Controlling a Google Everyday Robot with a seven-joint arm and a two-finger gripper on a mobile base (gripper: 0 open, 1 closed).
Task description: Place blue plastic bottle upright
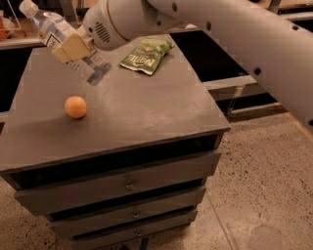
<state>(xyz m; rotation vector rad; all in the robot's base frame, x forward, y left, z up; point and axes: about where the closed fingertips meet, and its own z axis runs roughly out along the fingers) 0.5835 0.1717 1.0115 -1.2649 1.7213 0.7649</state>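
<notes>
We see the bottle [52, 28], clear bluish plastic, white cap, white-and-blue label, tilted with cap up-left over the cabinet's [146, 112] far left, the gripper [73, 47] clamped round its middle

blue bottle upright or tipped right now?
Tipped. The pincer grips the blue plastic bottle mid-body over the cabinet's back left; its white cap points up-left, base down-right.
</notes>
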